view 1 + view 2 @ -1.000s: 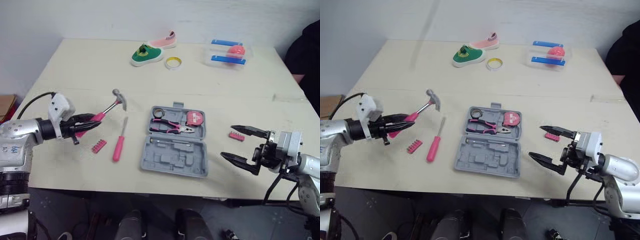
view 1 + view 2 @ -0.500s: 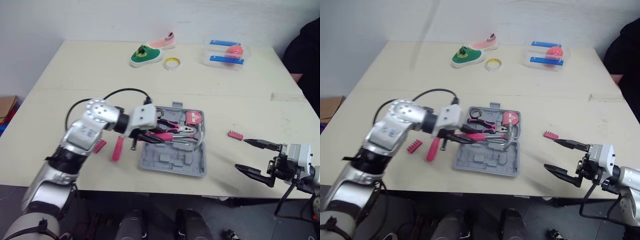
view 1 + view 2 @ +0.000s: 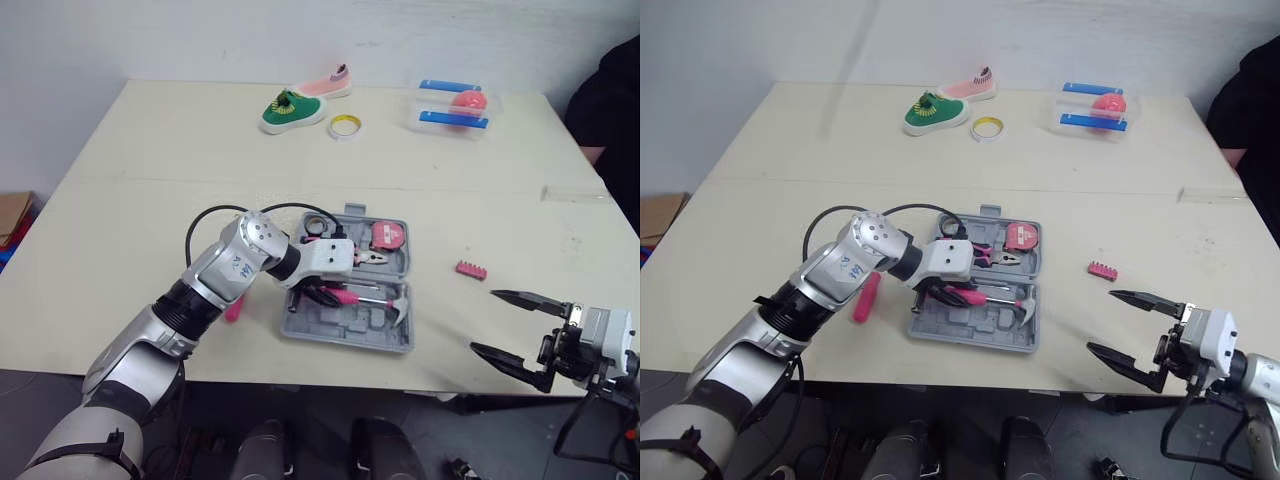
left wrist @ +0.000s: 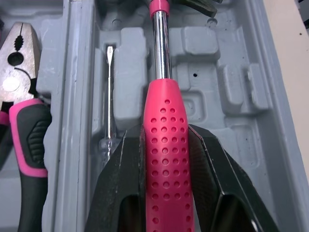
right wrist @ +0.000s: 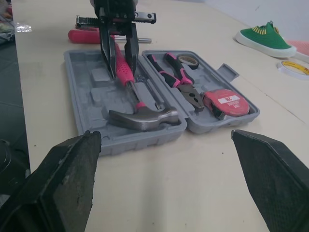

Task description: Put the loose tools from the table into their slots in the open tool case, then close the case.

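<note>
The left claw (image 3: 325, 293) pinches the pink handle of the hammer (image 3: 372, 297), which lies across the near half of the open tool case (image 3: 345, 336). The right claw (image 3: 487, 321) hangs spread at the near right edge of the tabletop (image 3: 200, 140), with a pink bit strip (image 3: 471, 269) beyond it.

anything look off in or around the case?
Nothing damaged or spilled. The hammer, gripped by the left gripper, sits tilted in the tool case: head down in the tray, handle raised, not seated. The bit holder and screwdriver lie loose on the table.
</note>
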